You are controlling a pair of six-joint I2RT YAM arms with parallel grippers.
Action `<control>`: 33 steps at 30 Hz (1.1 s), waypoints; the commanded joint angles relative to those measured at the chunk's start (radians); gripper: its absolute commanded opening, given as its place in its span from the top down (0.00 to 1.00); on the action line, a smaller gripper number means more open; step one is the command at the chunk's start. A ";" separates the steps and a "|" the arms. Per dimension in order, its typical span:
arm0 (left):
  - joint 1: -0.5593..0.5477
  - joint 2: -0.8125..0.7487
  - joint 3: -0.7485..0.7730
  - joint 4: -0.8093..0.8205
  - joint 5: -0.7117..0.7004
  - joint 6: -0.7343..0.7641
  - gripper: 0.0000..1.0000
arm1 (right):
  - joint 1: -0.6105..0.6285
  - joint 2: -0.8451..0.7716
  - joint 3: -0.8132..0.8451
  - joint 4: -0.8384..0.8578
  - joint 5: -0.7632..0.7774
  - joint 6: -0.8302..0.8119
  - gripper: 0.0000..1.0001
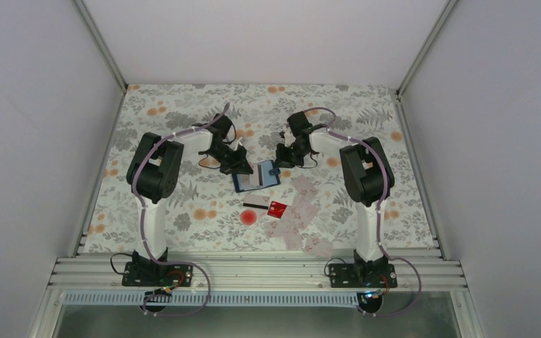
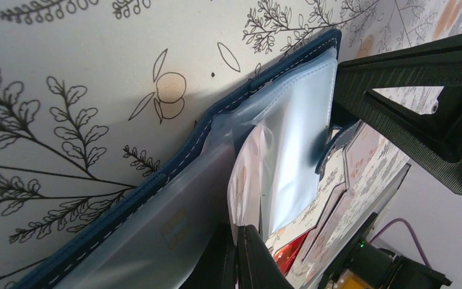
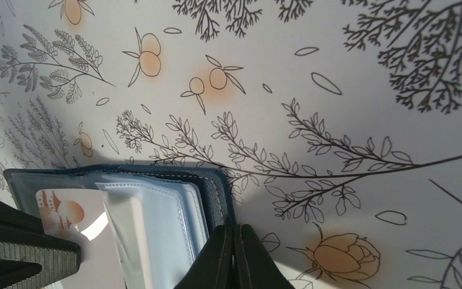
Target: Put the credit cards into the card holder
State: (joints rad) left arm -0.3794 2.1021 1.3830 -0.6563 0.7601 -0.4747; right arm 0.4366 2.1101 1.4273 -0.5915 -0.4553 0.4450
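RK: Nearest lens, left gripper [image 2: 237, 232]: fingers closed at a clear pocket of the card holder [image 2: 174, 162]. Cannot tell if it pinches anything.

MT: Holder position?

RK: Open on the table [image 1: 183, 120], at 5 o'clock of left gripper and 7 o'clock of right gripper [image 1: 282, 156], which is also closed, tips at the navy cover edge. Credit cards [image 1: 299, 211] lie loose at 5 o'clock of holder.

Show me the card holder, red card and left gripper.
card holder [image 1: 253, 179], top external view, clear inner pocket.
red card [image 1: 277, 208], top external view, its middle.
left gripper [image 2: 237, 241], left wrist view, between its fingertips.
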 commanded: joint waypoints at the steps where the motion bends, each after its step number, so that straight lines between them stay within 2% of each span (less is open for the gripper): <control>1: -0.015 0.011 -0.043 0.063 -0.090 -0.079 0.98 | 0.024 0.045 -0.069 -0.110 0.095 0.011 0.96; 8: -0.006 -0.030 -0.080 0.102 -0.132 -0.122 0.98 | 0.024 0.023 -0.112 -0.101 0.106 0.013 0.96; 16: -0.038 -0.039 -0.114 0.187 -0.103 -0.140 0.98 | 0.023 0.020 -0.124 -0.098 0.101 0.014 0.96; 23: -0.047 -0.076 -0.148 0.233 -0.116 -0.234 0.97 | 0.024 0.022 -0.126 -0.100 0.104 0.014 0.96; 29: -0.076 -0.058 -0.113 0.208 -0.137 -0.228 0.78 | 0.023 0.013 -0.138 -0.099 0.106 0.013 0.96; 33: -0.095 -0.048 -0.078 0.182 -0.154 -0.217 0.72 | 0.023 0.009 -0.144 -0.093 0.103 0.015 0.96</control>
State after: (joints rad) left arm -0.4480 2.0243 1.2743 -0.4507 0.6579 -0.6926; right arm 0.4393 2.0666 1.3529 -0.5385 -0.4393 0.4606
